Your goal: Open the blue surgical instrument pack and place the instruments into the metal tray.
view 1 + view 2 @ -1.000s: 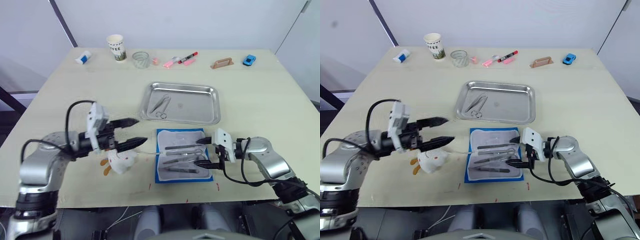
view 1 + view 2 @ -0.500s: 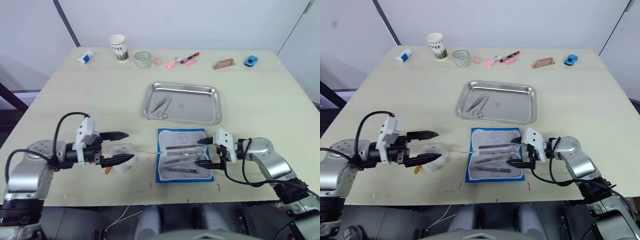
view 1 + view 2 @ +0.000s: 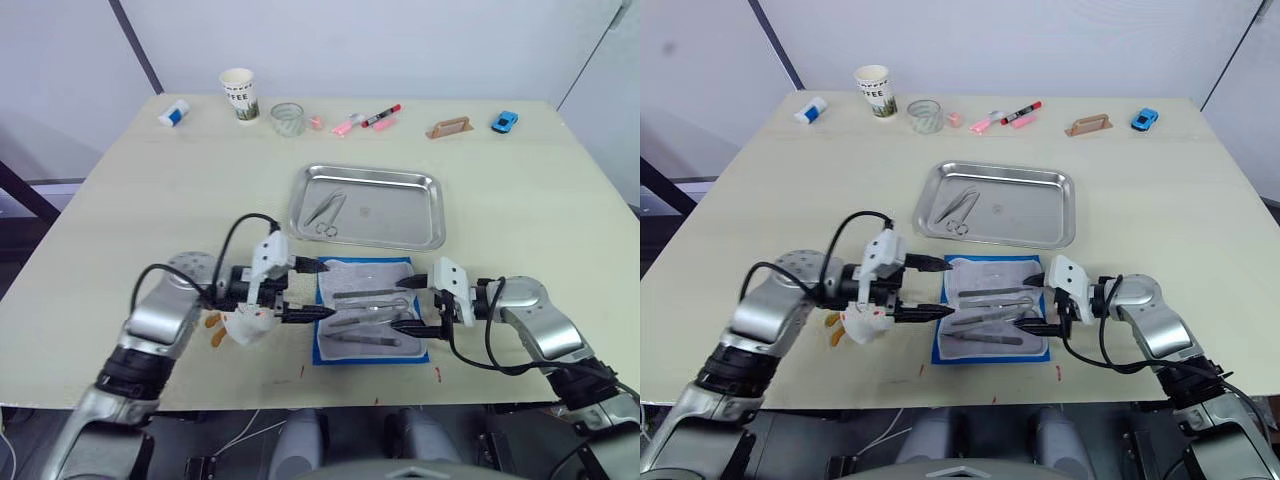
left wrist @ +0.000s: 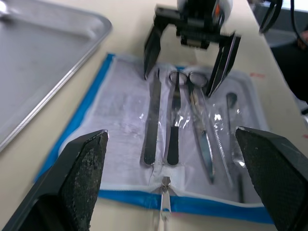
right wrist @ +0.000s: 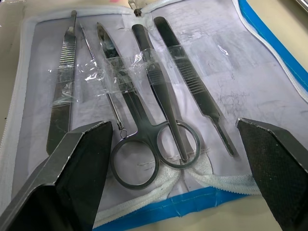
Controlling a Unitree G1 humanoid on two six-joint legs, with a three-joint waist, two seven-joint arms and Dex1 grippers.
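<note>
1. The left gripper [image 3: 307,290], fingers wide and empty, has swung in from the tabletop's left to the pack's [image 3: 368,321] left edge.
2. The pack lies open near the front edge, instruments [image 5: 144,110] still strapped inside.
3. The right gripper [image 3: 410,304] waits wide at its right edge; the tray [image 3: 400,222] lies behind.

Blue surgical instrument pack [image 3: 368,308] lying open between the two claws, showing matt woven blue cloth edging, pale translucent lining [image 5: 144,62] with crinkly glossy plastic straps catching light. Instruments [image 5: 144,115] inside looking like brushed silvery metal, smooth, some with ribbed grip sections. Metal tray [image 3: 368,206] beyond the claws shining as polished stainless steel, mirror-like rim. Left claw [image 3: 305,290] and right claw [image 3: 408,304] fingers [image 5: 57,192] showing matt black, grainy rough pads. Table [image 3: 200,180] appearing as pale matt wood-like board, smooth. Paper cup [image 3: 237,94] well beyond, looking matt.
</note>
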